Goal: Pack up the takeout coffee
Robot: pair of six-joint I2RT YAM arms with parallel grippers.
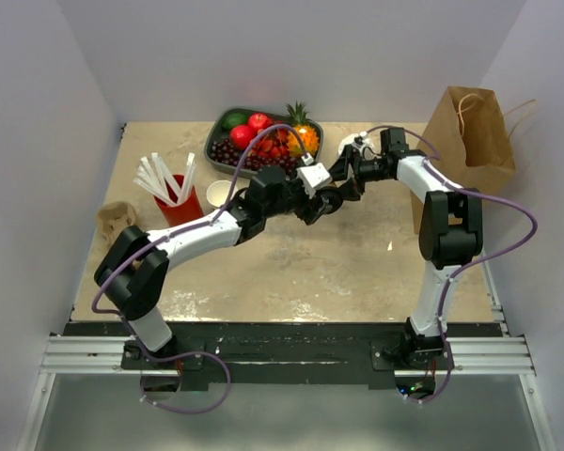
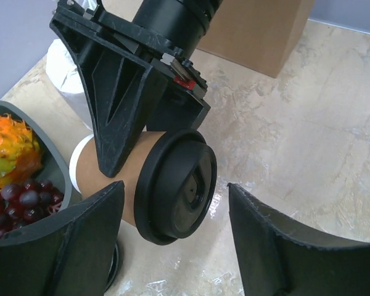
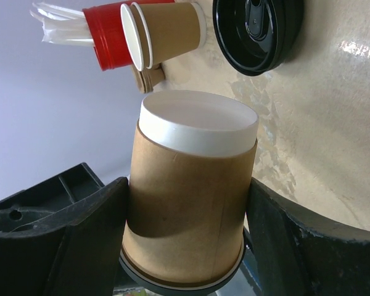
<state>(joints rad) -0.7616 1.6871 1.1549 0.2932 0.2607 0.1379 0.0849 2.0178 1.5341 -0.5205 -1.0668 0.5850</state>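
Right gripper [image 3: 186,206] is being pressed onto the takeout coffee [image 3: 185,179], which is being clamped sideways over the table [image 1: 310,272]. A fruit tray [image 2: 57,169] is lying just beside it and a paper bag [image 1: 470,132] is standing beyond. Left gripper [image 2: 176,206] is being held spread, with the cup's lidded end sitting between its fingers [image 2: 80,246], apart from both.

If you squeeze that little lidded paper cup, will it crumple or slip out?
It probably dents easily: the cup is paper, though its black lid likely stiffens that end. Its tapered sides could let a grip slip toward the narrow base. Laid down, it would likely roll in a curve.
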